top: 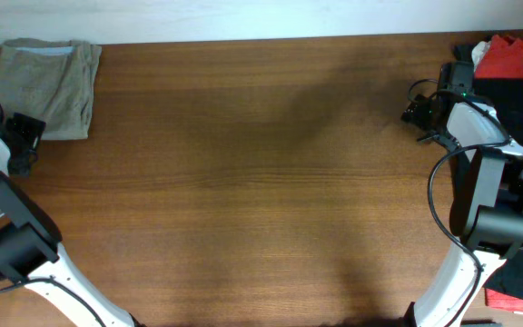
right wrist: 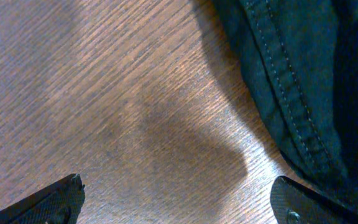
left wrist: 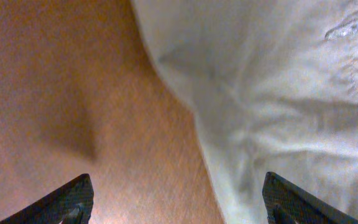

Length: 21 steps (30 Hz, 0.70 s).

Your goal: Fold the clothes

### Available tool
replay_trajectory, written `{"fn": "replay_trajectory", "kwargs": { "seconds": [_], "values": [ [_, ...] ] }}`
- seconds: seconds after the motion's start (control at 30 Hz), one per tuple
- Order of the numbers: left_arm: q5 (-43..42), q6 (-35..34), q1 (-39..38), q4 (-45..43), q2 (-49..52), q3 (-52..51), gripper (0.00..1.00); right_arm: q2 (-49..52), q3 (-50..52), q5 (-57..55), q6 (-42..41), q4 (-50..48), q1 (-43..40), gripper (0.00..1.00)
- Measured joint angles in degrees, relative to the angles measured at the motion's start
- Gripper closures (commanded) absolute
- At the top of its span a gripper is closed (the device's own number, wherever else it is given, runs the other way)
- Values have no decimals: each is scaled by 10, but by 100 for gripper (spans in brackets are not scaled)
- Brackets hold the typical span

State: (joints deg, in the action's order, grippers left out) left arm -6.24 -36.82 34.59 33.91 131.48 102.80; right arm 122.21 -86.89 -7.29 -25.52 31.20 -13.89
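Observation:
The khaki-beige clothes (top: 46, 86) lie folded in a compact stack at the table's far left corner. In the left wrist view they fill the right side as pale creased fabric (left wrist: 278, 93). My left gripper (top: 21, 145) sits just below-left of the stack, open and empty (left wrist: 179, 199), one finger over the wood, the other over the fabric edge. My right gripper (top: 418, 113) is open and empty (right wrist: 179, 199) over bare wood at the far right, beside a black garment (right wrist: 303, 74).
A red cloth (top: 509, 56) lies on the black garment (top: 516, 100) at the far right edge. More red shows at the lower right (top: 520, 298). The wooden table (top: 261, 182) spreads between both arms.

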Motion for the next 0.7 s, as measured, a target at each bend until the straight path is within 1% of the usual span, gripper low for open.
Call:
{"fn": "replay_trajectory", "kwargs": {
  "seconds": [0.13, 0.2, 0.3, 0.33, 0.4, 0.47, 0.53, 0.6, 0.63, 0.7],
  "values": [
    [3, 11, -7, 70, -95, -2, 13, 0, 0, -2, 1, 0, 0, 1],
    [-21, 32, -27, 97, -166, -2, 13, 0, 0, -9, 6, 0, 0, 1],
    [-74, 63, -72, 128, -225, -2, 13, 0, 0, -7, 2, -13, 0, 1],
    [-89, 82, -91, 129, -235, -2, 1, 0, -1, 37, -3, -19, 0, 1],
    [-106, 119, -136, 131, -247, -2, 1, 0, -1, 128, -9, 1, -1, 1],
    [-112, 137, -163, 134, -247, -2, 1, 0, -1, 209, -13, 11, -1, 1],
    [-116, 144, -183, 139, -247, -2, 1, 0, -1, 247, -13, 16, 0, 1],
    [-117, 150, -194, 141, -247, -2, 1, -15, -1, 270, -11, 43, -1, 1],
    [-118, 150, -195, 142, -247, -2, 1, -38, -1, 274, -4, 67, -1, 1],
    [-118, 150, -195, 143, -247, -2, 1, -143, -1, 274, 19, 145, -1, 1]
  ]
}}
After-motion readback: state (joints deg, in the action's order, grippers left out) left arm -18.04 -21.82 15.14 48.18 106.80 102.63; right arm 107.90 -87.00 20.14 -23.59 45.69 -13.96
